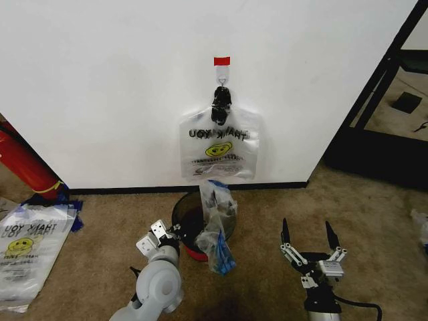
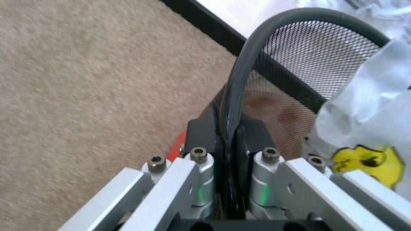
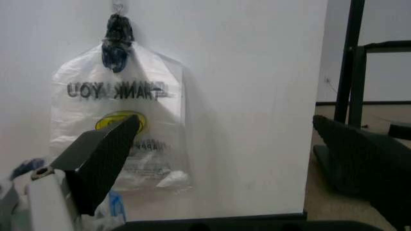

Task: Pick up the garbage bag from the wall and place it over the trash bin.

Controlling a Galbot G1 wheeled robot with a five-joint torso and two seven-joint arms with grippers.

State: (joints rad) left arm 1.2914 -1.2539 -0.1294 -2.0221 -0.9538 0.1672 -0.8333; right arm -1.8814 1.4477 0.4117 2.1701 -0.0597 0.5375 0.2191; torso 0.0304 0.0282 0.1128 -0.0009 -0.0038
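Observation:
A see-through garbage bag (image 1: 221, 144) with THANK YOU lettering and a yellow smiley hangs from a black hook clip (image 1: 221, 97) under a red tape strip (image 1: 222, 61) on the white wall (image 1: 100, 80). Below it on the carpet stands the dark mesh trash bin (image 1: 186, 217) with a red base. A second, crumpled bag (image 1: 218, 224) drapes over its right rim. My left gripper (image 1: 176, 231) is shut on the bin's left rim (image 2: 234, 96), which runs between its fingers (image 2: 200, 132). My right gripper (image 1: 307, 231) stands open, low and right of the bin, facing the hanging bag (image 3: 122, 120).
A long red cylinder (image 1: 23, 160) leans at the far left, with flat bags (image 1: 27, 251) lying on the carpet beside it. A black metal frame (image 1: 378, 93) stands past the wall's right end. A black baseboard (image 1: 134, 190) runs along the wall.

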